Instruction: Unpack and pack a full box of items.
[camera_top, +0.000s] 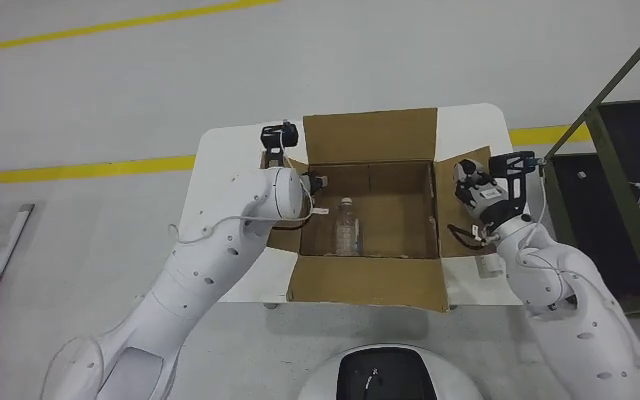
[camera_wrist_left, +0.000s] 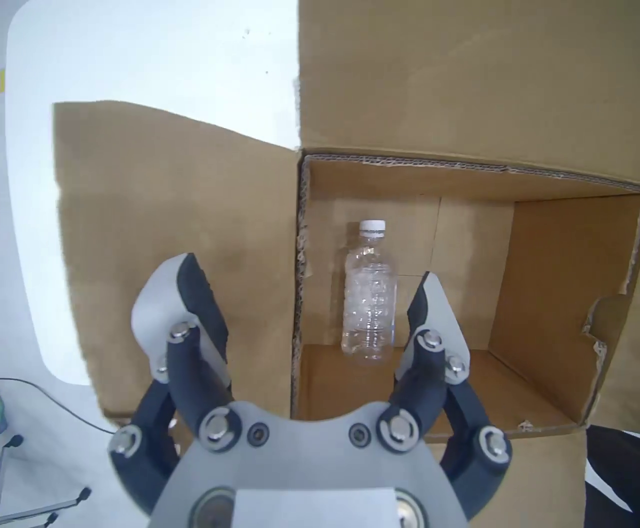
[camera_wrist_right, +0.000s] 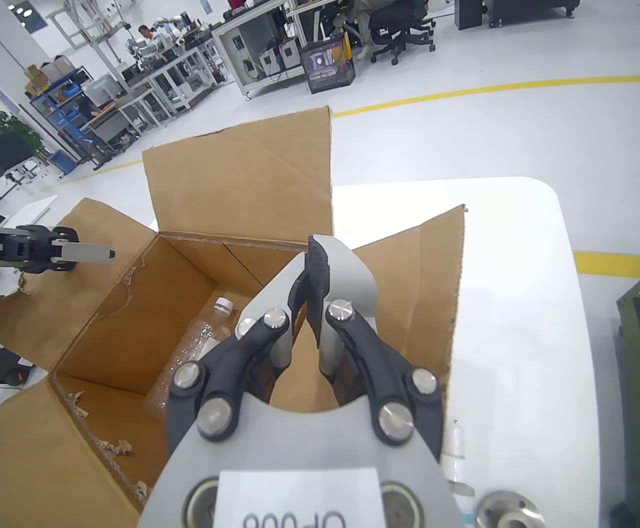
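Raised flaps of the box (camera_top: 366, 282) ring the bottle (camera_top: 346, 226).

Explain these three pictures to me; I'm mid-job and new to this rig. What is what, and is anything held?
This is a two-armed robot at a white table. One picture looks down from above its arms; the other two come from a camera on each wrist. On the table stands an open box, flaps spread, with one clear bottle lying inside. The left claw is open by the box's left side; the right claw is shut over its right side. Neither holds anything.
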